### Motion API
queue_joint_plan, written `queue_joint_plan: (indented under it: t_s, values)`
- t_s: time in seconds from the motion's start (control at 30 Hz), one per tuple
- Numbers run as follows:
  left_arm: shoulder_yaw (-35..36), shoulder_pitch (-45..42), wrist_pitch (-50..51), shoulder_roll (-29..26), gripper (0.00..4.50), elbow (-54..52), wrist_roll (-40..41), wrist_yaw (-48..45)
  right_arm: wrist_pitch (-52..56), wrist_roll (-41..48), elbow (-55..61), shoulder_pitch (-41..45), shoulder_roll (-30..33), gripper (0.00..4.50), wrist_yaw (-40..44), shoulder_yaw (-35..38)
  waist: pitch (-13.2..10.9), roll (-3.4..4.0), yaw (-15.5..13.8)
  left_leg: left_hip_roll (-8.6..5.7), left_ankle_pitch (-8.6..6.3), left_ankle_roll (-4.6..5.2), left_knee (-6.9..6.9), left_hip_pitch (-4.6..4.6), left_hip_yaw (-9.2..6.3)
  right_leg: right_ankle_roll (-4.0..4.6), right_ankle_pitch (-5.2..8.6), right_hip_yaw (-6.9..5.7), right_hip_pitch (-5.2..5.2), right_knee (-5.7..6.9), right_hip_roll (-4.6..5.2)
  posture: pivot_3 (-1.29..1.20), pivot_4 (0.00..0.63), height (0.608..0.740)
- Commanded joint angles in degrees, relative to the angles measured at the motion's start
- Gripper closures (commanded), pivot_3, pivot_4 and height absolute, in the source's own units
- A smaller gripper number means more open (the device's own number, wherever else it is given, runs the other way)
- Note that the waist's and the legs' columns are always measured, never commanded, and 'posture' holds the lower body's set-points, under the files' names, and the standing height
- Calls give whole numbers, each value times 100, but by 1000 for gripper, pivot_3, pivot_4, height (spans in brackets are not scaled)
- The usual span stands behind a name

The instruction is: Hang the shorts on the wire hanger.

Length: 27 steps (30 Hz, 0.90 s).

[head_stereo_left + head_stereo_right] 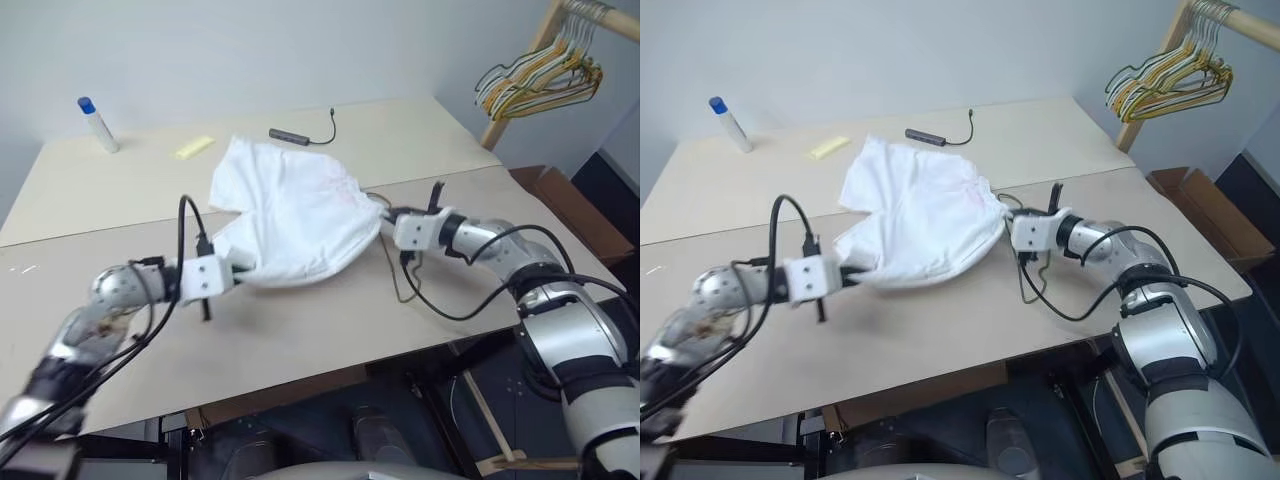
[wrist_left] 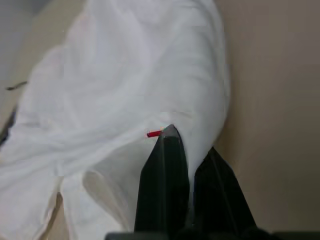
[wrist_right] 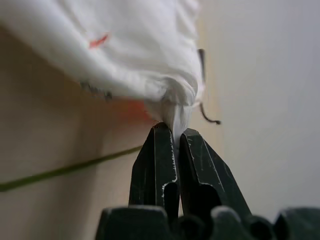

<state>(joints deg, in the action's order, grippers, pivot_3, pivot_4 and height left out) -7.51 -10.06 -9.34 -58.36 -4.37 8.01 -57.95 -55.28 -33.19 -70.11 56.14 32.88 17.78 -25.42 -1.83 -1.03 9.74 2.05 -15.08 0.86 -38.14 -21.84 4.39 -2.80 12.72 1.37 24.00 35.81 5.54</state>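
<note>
Both grippers were clamped on the shorts (image 1: 290, 215), the left gripper (image 2: 192, 150) pinching one edge and the right gripper (image 3: 174, 134) the gathered waistband opposite. Between them the cloth stretched, both forearms reaching low over the table (image 1: 330, 340). Just below the right gripper lay the wire hanger (image 1: 408, 290).

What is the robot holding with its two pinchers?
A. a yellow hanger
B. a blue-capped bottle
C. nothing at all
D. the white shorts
D: the left gripper and the right gripper are each pinched shut on an edge of the shorts, stretched between them over the table.
</note>
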Motion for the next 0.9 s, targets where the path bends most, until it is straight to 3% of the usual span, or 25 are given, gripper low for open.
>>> queue_joint_plan:
  t_s: [0.03, 0.2, 0.3, 0.47, 0.6, 0.63, 0.73, 0.9]
  values:
    - [668, 841, 464, -721, 4486, -1021, 475, -653, -477, -334, 530, -195, 279, 4500, -151, -240, -1, 0, -50, -2, -2, 4, -8, 16, 4, 1, 0, 7, -7, -3, 0, 30, 0, 740]
    - [1468, 2234, 1166, -962, 4486, -2301, 1251, -1020, -853, -250, 1406, -1050, 739, 4500, 21, -279, -6, -2, -276, 3, -14, 25, -8, 173, 16, 13, 23, 10, -160, -8, 1, 23, 0, 740]
    - [1488, 2603, 1358, -879, 3830, -2549, 1383, -1136, -957, 390, 2162, -1633, 1065, 3663, 711, -239, -6, -3, -407, -1, -19, 31, -9, 177, 25, 9, 27, 13, -166, -9, 6, 15, 0, 740]
    - [1808, 2894, 840, -721, 2280, -2023, 1325, -1550, -183, 2289, 4477, -2959, 2132, 1898, 2196, -209, -6, -3, -550, -1, -22, 37, -10, 175, 39, 10, 29, 18, -164, -9, 6, 12, 0, 740]
    - [2732, 2708, 749, -697, 1005, -1484, 2098, -2259, 1569, 4227, 6103, -3992, 2850, 536, 2801, 402, -2, -11, -587, 11, -24, 38, -12, 189, 53, 55, 59, 19, -167, -8, 4, 22, 0, 740]
    - [3017, 2626, 918, -719, 972, -1343, 2460, -2506, 2264, 4685, 6371, -4196, 2925, 146, 2806, 644, -1, -16, -587, 14, -25, 38, -12, 189, 56, 61, 67, 22, -168, -7, 3, 23, 0, 740]
    - [3356, 1876, 1571, -881, 972, -1151, 3269, -2632, 4155, 5117, 6859, -4541, 2991, 68, 2502, 1230, 4, -33, -645, 24, -28, 34, -14, 189, 61, 59, 69, 23, -167, -4, -3, 28, 0, 740]
    - [2344, 495, 2653, -224, 972, -1538, 3526, -1354, 7638, 4769, 7450, -4471, 2675, 68, 1685, 1370, 12, -34, -764, 20, -44, 31, -30, 176, 65, 33, 63, 25, -162, -7, -4, 5, 0, 740]
